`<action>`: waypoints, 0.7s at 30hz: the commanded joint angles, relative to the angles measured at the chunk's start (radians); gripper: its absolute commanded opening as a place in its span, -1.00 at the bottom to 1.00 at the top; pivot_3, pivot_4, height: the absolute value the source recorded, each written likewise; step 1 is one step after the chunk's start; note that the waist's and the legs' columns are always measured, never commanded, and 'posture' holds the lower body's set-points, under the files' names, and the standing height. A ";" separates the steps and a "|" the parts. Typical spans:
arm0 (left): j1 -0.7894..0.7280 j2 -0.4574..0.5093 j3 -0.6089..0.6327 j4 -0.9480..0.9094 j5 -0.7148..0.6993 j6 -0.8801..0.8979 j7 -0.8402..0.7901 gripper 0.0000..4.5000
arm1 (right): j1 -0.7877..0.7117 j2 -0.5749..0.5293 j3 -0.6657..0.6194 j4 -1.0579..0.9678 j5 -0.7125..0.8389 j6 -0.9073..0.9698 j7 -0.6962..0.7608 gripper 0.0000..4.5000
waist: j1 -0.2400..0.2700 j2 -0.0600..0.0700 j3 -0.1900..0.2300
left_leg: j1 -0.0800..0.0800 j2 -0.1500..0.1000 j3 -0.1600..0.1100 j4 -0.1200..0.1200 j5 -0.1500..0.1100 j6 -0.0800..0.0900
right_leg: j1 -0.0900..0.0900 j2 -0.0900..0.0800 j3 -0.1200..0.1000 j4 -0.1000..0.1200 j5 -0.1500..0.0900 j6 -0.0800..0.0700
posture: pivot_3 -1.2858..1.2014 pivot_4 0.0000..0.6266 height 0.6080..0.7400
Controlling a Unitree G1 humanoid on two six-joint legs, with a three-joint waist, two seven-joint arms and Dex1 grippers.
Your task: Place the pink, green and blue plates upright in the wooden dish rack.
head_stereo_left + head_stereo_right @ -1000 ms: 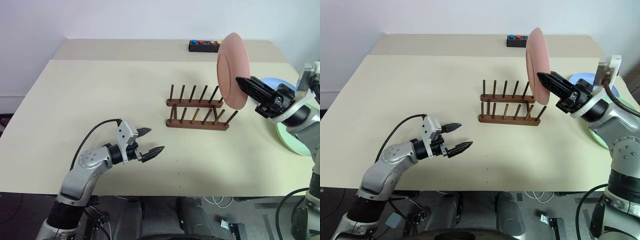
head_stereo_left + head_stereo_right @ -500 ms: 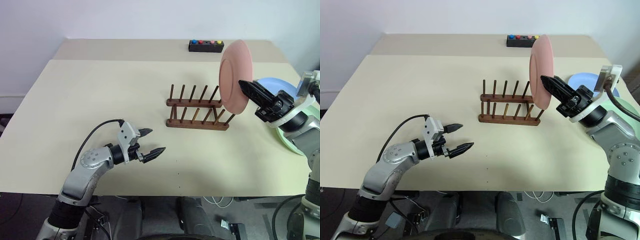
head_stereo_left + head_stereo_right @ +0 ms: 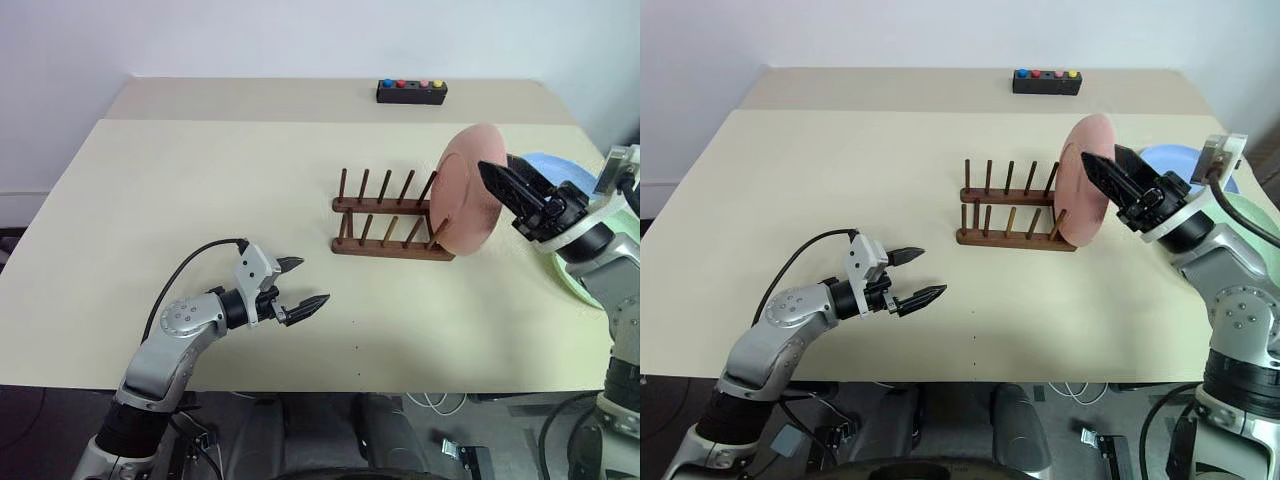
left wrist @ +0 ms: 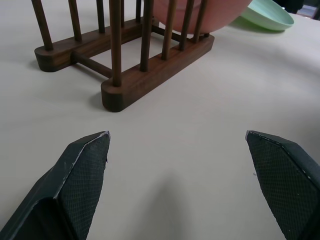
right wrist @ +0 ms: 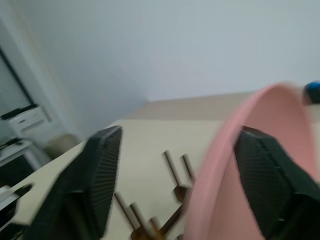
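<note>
Table [image 3: 200, 180]: button box [image 3: 411, 92] behind rack [image 3: 390, 225].

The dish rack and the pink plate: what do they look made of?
The dish rack looks like dark reddish-brown wood with a smooth finish; grain is not discernible. The pink plate looks like matte plastic, evenly coloured without glare, though glazed ceramic cannot be excluded.

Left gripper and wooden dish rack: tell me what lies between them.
Nothing: bare table runs from the left gripper to the wooden dish rack, as the left wrist view shows.
</note>
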 commanded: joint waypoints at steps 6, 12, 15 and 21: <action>-0.010 -0.001 -0.003 -0.026 0.002 -0.023 -0.002 1.00 | -0.110 -0.023 -0.101 0.071 -0.033 -0.110 -0.048 0.47 | 0.000 0.000 0.000 | -0.003 0.000 0.000 0.000 0.000 0.000 | -0.002 0.000 0.000 0.000 0.000 0.000 | 0.03 -0.52 0.85; -0.013 -0.003 -0.008 -0.024 0.001 -0.021 -0.004 1.00 | -0.152 -0.117 -0.169 0.230 -0.171 -0.213 -0.080 0.47 | 0.003 0.000 0.000 | -0.005 0.000 0.000 0.002 0.000 0.000 | -0.003 0.000 0.000 0.000 0.000 0.000 | 0.03 -0.52 0.85; -0.024 -0.007 -0.012 -0.013 0.003 -0.023 -0.007 1.00 | -0.133 -0.171 -0.172 0.307 -0.272 -0.253 -0.105 0.47 | 0.000 0.002 -0.001 | -0.005 0.000 0.000 0.001 0.000 0.000 | -0.004 0.000 0.000 0.000 0.000 0.000 | 0.03 -0.52 0.85; -0.038 -0.010 -0.016 0.000 0.002 -0.023 -0.014 1.00 | 0.003 -0.275 -0.004 0.429 -0.590 -0.351 -0.095 0.47 | -0.001 0.004 -0.002 | -0.005 0.000 0.001 0.001 0.000 0.000 | -0.004 0.000 0.000 0.000 0.000 0.000 | 0.03 -0.52 0.85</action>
